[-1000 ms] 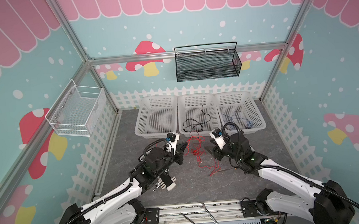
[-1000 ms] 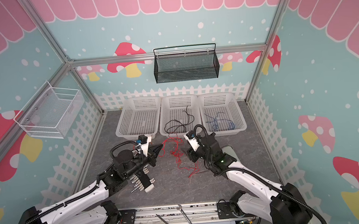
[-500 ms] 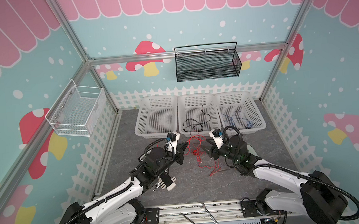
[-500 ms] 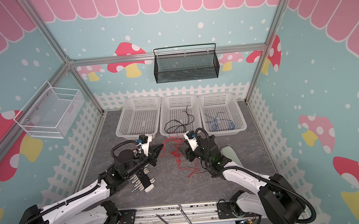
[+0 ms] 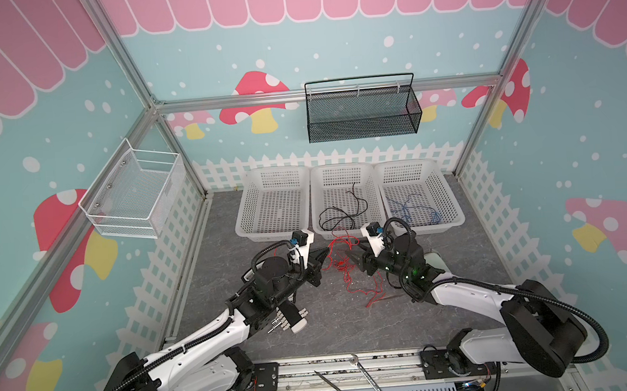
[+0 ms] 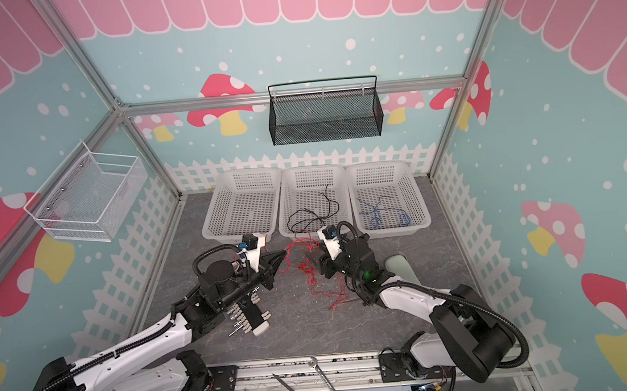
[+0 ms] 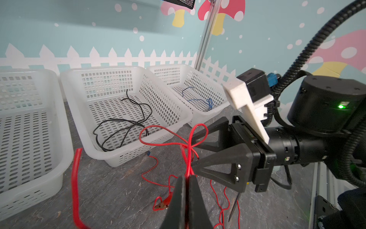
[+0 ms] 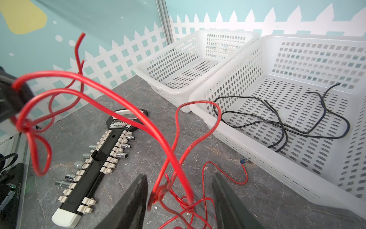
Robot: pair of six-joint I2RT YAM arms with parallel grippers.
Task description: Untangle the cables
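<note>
Shut tight, the left pincer [image 7: 187, 178], on a doubled strand of the red cable [image 7: 190, 142], tips raised well above the grey surface [image 5: 231, 228] near its centre. Facing it from 3 o'clock, the right pincer [image 8: 179, 178], roughly half spread, fingers [image 8: 135, 198] either side of a red knot and not closed on it. Between the two pincers, loops of red hanging in the air. Below them and trailing toward 6 o'clock, the rest of that cable in a loose tangle flat on the surface. At 12 o'clock, a row of white baskets side by side: the left basket [image 5: 271, 173] at 11, then the middle basket [image 5: 340, 169] with the black cable [image 5: 338, 213] in slack loops on its floor, then the right basket [image 5: 404, 165] at 1 with the blue cable [image 5: 407, 207] bunched toward its 4 o'clock corner. Toward 8 o'clock of the tangle, a black socket rail [image 8: 95, 158] lying flat. At the 6 o'clock edge, a wrench [image 5: 368, 379] and a yellow-handled screwdriver [image 5: 340, 389] on the metal frame.
</note>
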